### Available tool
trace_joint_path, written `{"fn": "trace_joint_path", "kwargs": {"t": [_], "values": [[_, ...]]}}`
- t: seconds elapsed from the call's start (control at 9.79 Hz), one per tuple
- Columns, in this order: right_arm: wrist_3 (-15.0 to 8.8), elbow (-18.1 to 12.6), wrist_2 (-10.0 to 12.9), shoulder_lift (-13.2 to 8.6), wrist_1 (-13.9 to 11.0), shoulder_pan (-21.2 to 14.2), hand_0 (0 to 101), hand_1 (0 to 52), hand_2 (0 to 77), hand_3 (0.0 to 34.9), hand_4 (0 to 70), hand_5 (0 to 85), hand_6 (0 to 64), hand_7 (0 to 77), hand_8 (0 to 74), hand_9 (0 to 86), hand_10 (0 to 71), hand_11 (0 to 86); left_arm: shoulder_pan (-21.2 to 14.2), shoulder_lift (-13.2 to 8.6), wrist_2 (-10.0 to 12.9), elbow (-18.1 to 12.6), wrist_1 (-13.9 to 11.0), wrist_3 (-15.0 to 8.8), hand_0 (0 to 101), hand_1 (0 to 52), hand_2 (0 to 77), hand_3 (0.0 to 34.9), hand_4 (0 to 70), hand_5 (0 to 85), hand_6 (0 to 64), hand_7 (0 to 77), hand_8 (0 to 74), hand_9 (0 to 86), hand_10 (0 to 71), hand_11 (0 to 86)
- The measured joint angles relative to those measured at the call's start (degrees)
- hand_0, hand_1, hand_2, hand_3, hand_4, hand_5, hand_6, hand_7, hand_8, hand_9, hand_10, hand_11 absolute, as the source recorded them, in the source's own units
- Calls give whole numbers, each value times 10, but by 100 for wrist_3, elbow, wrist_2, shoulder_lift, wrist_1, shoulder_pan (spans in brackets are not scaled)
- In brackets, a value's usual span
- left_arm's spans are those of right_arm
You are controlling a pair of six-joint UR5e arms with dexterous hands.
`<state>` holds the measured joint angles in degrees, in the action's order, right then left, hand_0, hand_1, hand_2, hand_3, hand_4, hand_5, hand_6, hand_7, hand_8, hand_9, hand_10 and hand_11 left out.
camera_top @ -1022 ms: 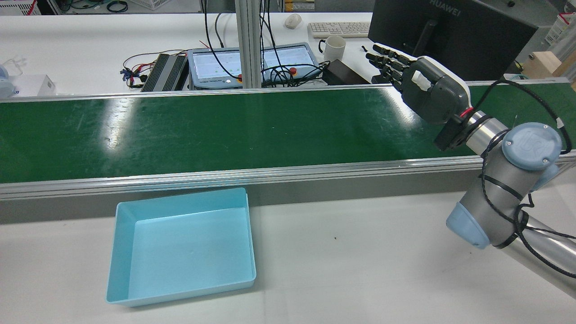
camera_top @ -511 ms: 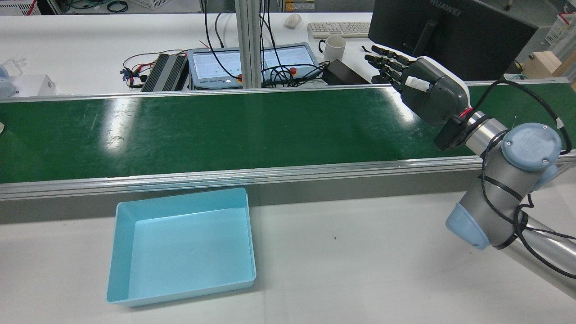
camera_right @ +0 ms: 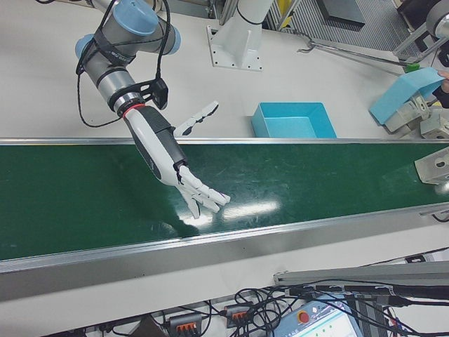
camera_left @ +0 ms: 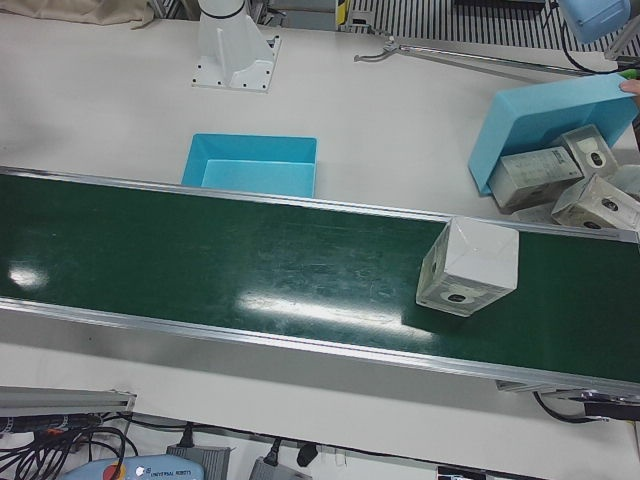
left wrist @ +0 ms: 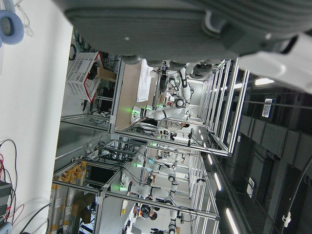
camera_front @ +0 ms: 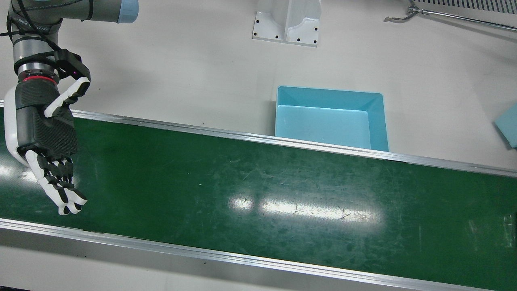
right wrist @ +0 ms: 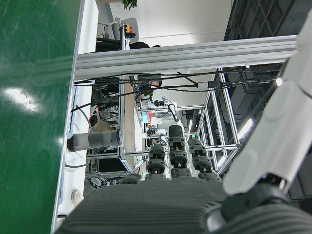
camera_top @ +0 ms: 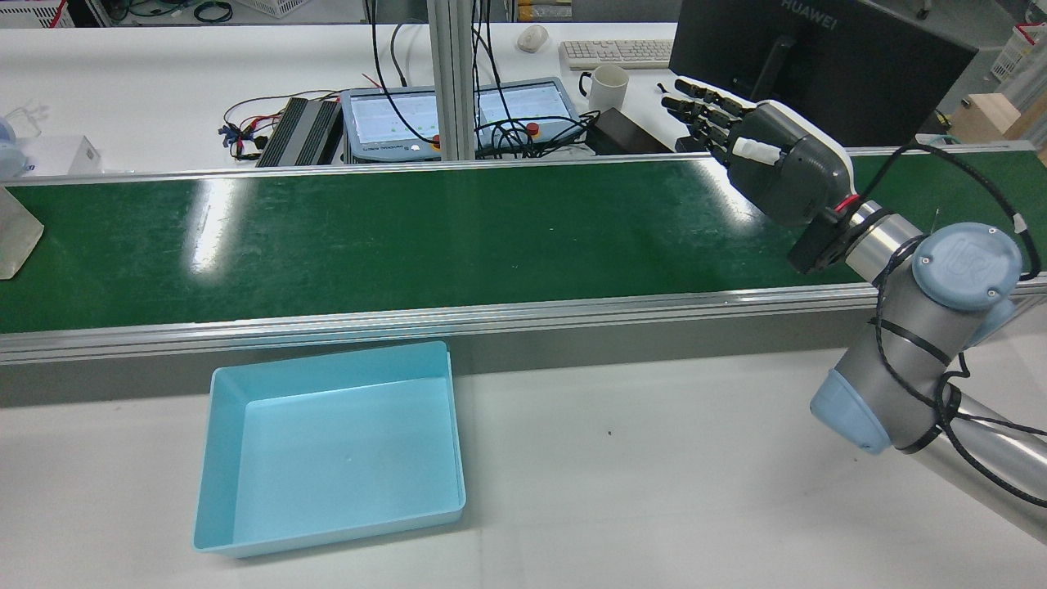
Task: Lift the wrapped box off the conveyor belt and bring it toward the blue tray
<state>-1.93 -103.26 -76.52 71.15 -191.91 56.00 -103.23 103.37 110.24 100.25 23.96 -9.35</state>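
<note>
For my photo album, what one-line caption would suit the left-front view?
A wrapped box rides the green conveyor belt, with the empty blue tray waiting on the table beyond.

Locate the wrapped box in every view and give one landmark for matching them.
Front view: not in it.
Rear view: wrapped box, only a corner at the left edge, on the conveyor belt.
Left-front view: on the belt, right of centre.
Right-front view: a corner at the right edge.
Hand views: not in them.
Shared landmark: blue tray.
</note>
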Motion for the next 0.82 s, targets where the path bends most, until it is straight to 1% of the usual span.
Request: {"fn": "trace_joint_path", "kwargs": {"t": [0.51, 0.61, 0.72, 0.82], "values": [[6, -36, -19, 30, -5, 4, 391, 49, 55, 0, 98, 87, 65, 158, 98, 98, 0, 11, 0, 0, 0, 0, 0, 0, 0, 0, 5, 0, 0, 11, 5, 5, 5, 0, 0, 5], [13, -36, -24, 34, -5, 6, 388, 22, 44, 0, 98, 87, 65, 158, 98, 98, 0, 11, 0, 0, 0, 0, 0, 0, 0, 0, 5, 0, 0, 11, 0, 5, 5, 0, 0, 5], [24, -39, -27, 36, -5, 6, 388, 22, 44, 0, 98, 87, 65, 158, 98, 98, 0, 11, 0, 0, 0, 0, 0, 0, 0, 0, 5, 0, 0, 11, 0, 5, 5, 0, 5, 5], [38, -42, -24, 37, -5, 7, 387, 49, 27, 0, 93, 87, 55, 142, 98, 98, 0, 11, 0, 0, 0, 0, 0, 0, 0, 0, 5, 0, 0, 11, 5, 5, 5, 0, 5, 5]]}}
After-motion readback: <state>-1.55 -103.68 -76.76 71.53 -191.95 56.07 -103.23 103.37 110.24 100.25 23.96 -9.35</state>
